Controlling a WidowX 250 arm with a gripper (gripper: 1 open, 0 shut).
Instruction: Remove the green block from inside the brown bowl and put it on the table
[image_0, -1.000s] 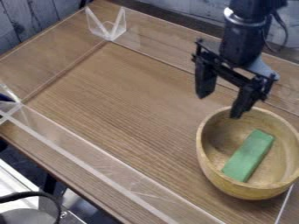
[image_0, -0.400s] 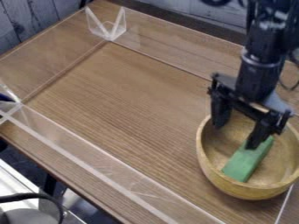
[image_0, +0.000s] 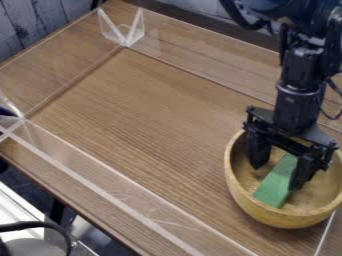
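The gripper (image_0: 289, 160) is reaching into the bowl (image_0: 249, 196) at five o'clock, jaws wide and empty, straddling the block (image_0: 278, 186). Next: closing, lifting, placing it on the tabletop (image_0: 134, 110).

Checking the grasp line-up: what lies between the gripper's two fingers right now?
In the camera view, the upper end of the green block lies between the open gripper fingers, inside the brown bowl; nothing else.

The green block (image_0: 281, 185), a flat bright-green bar, lay slanted inside the brown bowl (image_0: 254, 206), a round tan wooden dish near the table's (image_0: 134, 110) right front corner.
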